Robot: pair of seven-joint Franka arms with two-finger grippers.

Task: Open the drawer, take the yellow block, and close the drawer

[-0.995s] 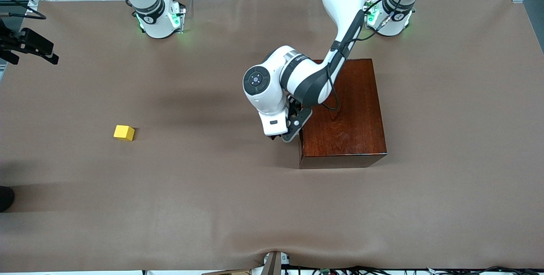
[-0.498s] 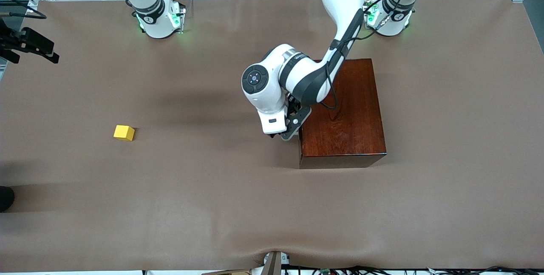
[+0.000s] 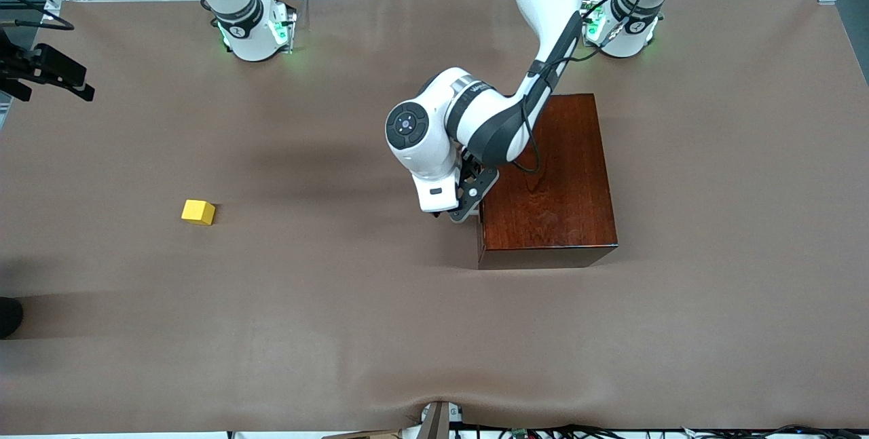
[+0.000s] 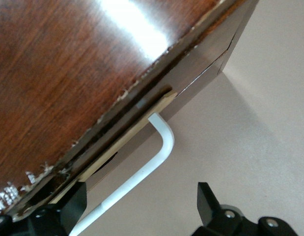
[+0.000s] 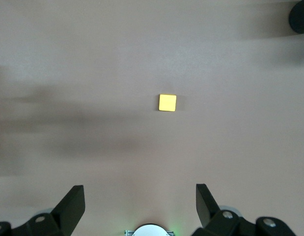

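The left gripper (image 3: 456,216) is low at the front of the wooden box (image 3: 550,181), at the drawer (image 4: 123,142) face, and its two fingers (image 4: 207,197) stand open with nothing held. Between the fingers runs the white handle (image 4: 151,166) of the drawer; one finger is close to the box edge and the other is out over the bare table (image 3: 339,330), so the bar passes through the gap but no finger touches it. The drawer looks almost shut, with only a thin dark slit under the top of the box. The yellow block (image 3: 198,212) is not in the drawer: it lies alone on the table, well apart from these fingers, toward the right arm's end. The right gripper (image 5: 141,204) waits high above the table, its fingers wide open and empty, and the block sits on the table below them, forward of the gap between the fingertips. I think the step in hand is the first one, taking the handle and opening the drawer. The risk is that a finger catches the bend of the handle when the arm pulls away, which would drag the drawer askew or shift the light box. A pull that is not square could also jam the drawer in its slot.
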